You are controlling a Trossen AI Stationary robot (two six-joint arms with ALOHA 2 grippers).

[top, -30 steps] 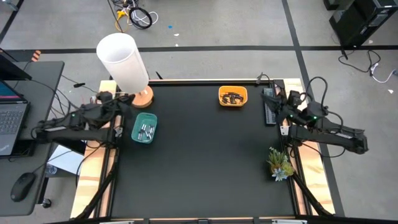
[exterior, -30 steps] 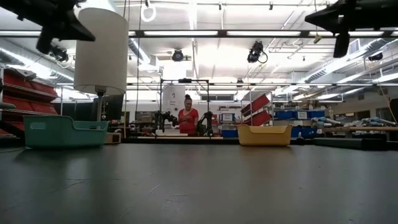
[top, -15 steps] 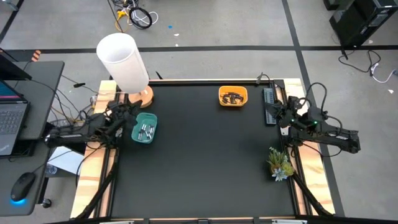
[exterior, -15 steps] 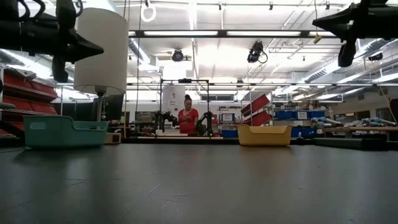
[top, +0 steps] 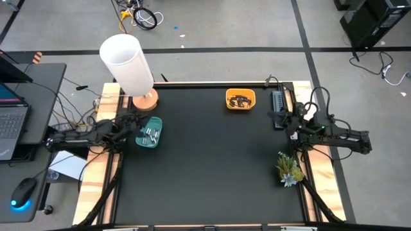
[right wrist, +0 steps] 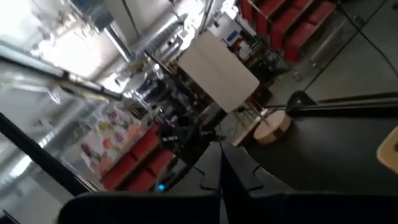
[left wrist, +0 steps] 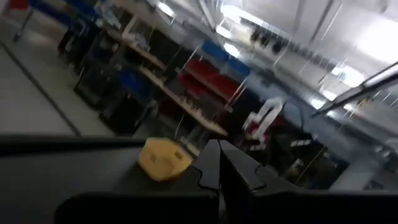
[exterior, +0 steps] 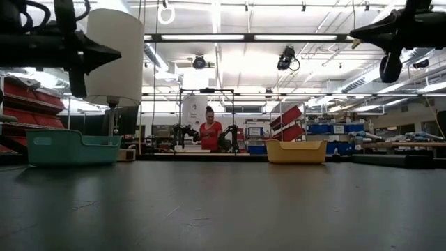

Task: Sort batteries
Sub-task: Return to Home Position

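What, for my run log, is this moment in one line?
left claw shut, near green bin | right claw shut, over table right edge | silver batteries in green bin | black batteries in yellow bin

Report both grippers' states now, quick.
Left gripper: jaws shut, holding nothing, raised beside the green bin.
Right gripper: jaws shut, holding nothing, at the table's right edge.

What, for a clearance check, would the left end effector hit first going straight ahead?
Probably nothing: the left end effector hangs higher than the green bin, pointing level across the table; depth is unclear.
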